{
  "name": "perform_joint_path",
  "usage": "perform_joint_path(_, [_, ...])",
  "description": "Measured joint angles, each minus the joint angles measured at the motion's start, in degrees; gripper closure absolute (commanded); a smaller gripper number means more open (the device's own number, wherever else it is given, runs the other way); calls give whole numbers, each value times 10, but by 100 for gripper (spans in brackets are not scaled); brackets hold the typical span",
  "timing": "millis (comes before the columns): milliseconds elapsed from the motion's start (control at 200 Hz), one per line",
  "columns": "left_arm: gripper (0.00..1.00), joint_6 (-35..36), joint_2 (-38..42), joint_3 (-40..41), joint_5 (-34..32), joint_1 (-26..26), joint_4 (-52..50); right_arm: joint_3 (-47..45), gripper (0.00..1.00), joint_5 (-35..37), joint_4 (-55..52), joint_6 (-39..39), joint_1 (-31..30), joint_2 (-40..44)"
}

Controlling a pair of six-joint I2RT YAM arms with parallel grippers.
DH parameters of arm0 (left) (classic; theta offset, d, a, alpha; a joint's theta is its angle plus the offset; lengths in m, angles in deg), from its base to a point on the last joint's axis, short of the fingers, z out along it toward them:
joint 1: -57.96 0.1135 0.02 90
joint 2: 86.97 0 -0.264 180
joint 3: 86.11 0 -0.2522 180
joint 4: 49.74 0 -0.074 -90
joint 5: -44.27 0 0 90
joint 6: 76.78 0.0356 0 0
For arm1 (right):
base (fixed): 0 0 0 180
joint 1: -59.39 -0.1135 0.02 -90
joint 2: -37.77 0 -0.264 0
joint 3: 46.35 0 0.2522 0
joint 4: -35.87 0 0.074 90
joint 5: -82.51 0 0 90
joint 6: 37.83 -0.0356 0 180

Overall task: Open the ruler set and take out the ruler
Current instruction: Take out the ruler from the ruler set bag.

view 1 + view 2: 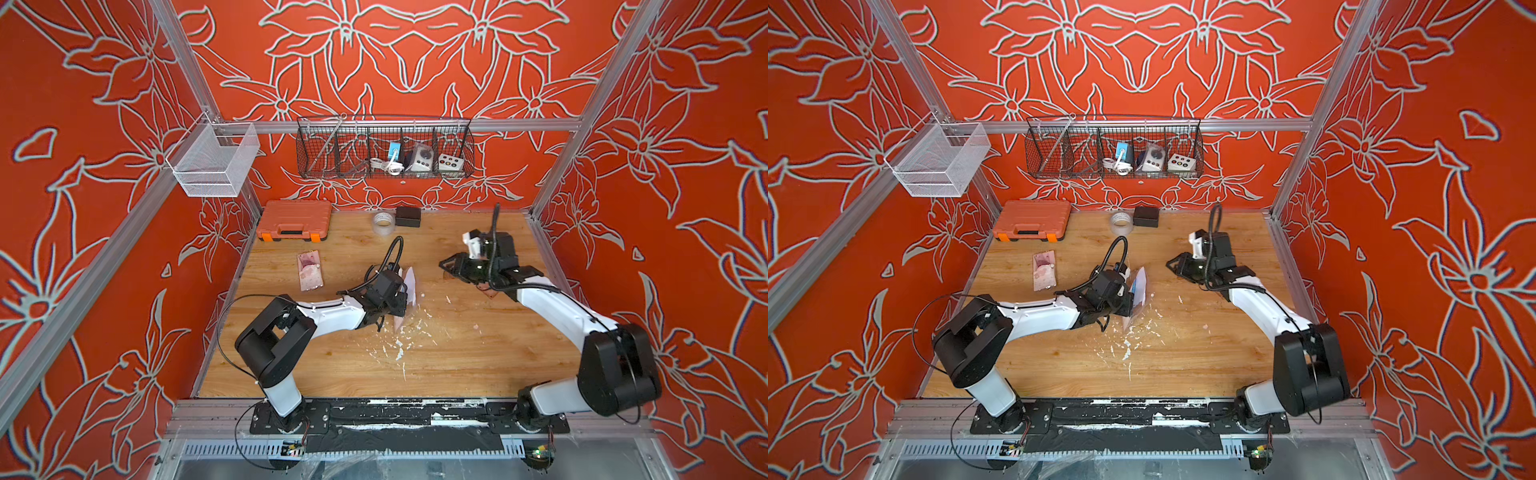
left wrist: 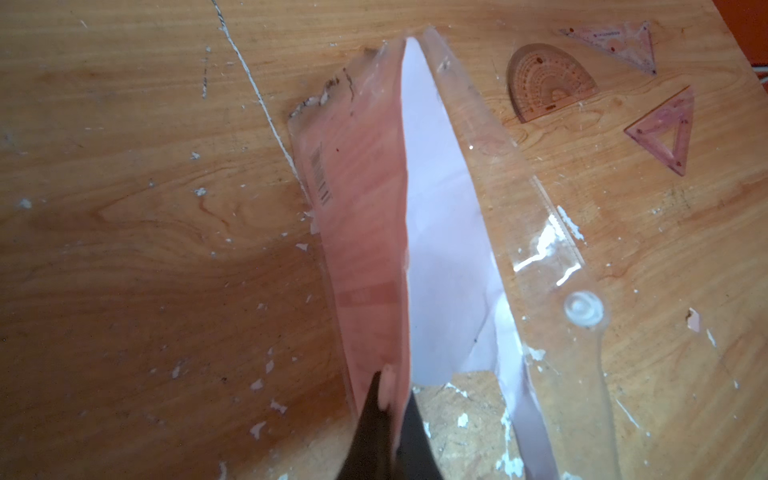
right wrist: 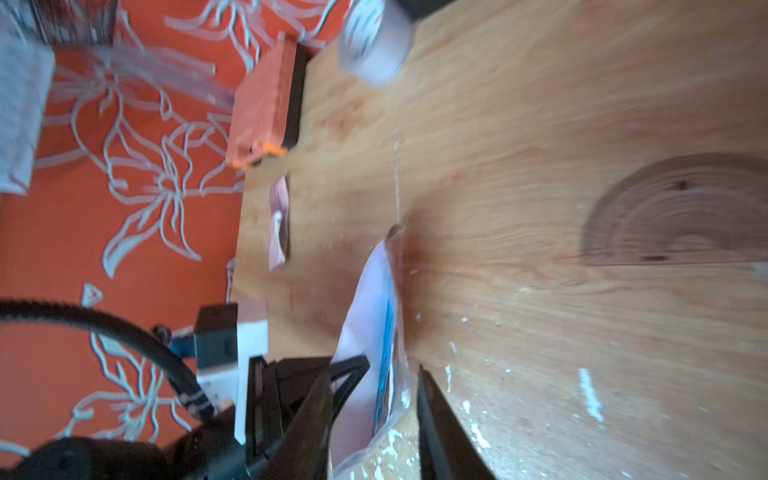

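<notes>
The ruler set (image 2: 361, 232) is a clear pouch with a pink card and a white paper insert, standing on edge at mid-table in both top views (image 1: 410, 286) (image 1: 1139, 289). Its mouth gapes open. My left gripper (image 2: 390, 395) is shut on the pouch's pink edge. A protractor (image 2: 548, 81) and two triangles (image 2: 615, 43) (image 2: 669, 133) lie loose on the wood beyond it. I cannot make out a straight ruler for sure; a finely ticked clear strip (image 2: 559, 220) shows along the pouch's clear wall. My right gripper (image 1: 448, 266) (image 3: 374, 372) hovers open, a short gap to the right of the pouch, holding nothing.
A second pink packet (image 1: 309, 270) lies left of the pouch. An orange tool case (image 1: 295, 220), a tape roll (image 1: 383, 223) and a black box (image 1: 408, 216) line the back edge. White flakes (image 1: 399, 332) litter the middle. Wire baskets (image 1: 384, 151) (image 1: 214, 160) hang above.
</notes>
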Motion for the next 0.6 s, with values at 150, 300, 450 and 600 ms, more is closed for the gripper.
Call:
perform_joint_path(150, [100, -1, -2, -2, 1, 0, 0, 53, 74, -9, -45, 43, -56, -80])
perform_joint_path(300, [100, -2, -3, -2, 1, 0, 0, 86, 79, -16, -56, 59, -82, -136])
perform_joint_path(450, [100, -2, -3, -2, 1, 0, 0, 112, 82, -14, -66, 69, -91, -181])
perform_joint_path(600, [100, -1, -3, -2, 2, -1, 1, 128, 82, -13, -70, 75, -93, -218])
